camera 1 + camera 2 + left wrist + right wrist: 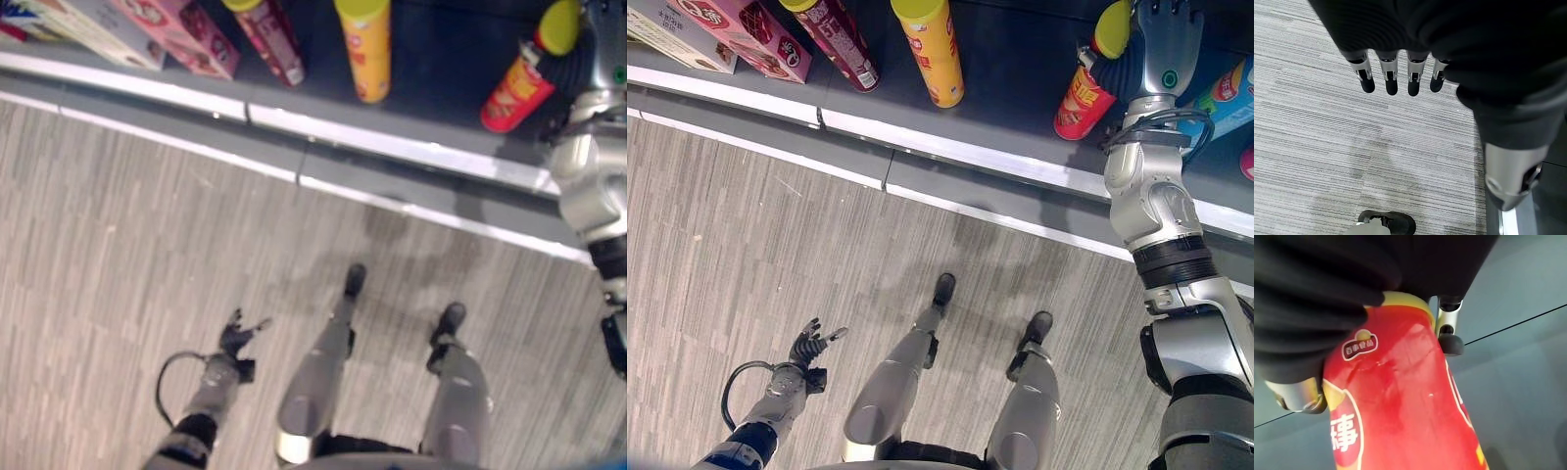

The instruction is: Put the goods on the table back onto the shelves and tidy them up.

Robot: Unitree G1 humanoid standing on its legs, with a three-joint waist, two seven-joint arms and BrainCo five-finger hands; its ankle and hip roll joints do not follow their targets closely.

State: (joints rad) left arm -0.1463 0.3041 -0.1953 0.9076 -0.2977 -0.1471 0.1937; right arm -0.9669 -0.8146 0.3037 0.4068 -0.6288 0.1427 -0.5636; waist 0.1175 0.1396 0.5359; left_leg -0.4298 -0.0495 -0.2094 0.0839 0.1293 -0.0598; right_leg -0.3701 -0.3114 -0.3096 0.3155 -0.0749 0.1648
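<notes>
While held: right robot hand (1161,44) grips red chip can (1083,98) near its yellow lid.
Can: stands upright on shelf (1019,69), in hand's grip.
Left robot hand (811,345): loose, empty.

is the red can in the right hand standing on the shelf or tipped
Standing: the red can is upright with its yellow lid at the right hand, whose fingers curl round its top; its base meets the shelf.

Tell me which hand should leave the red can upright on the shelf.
The right hand: its fingers already wrap the red can over the shelf. The left hand hangs open, low over the floor.
</notes>
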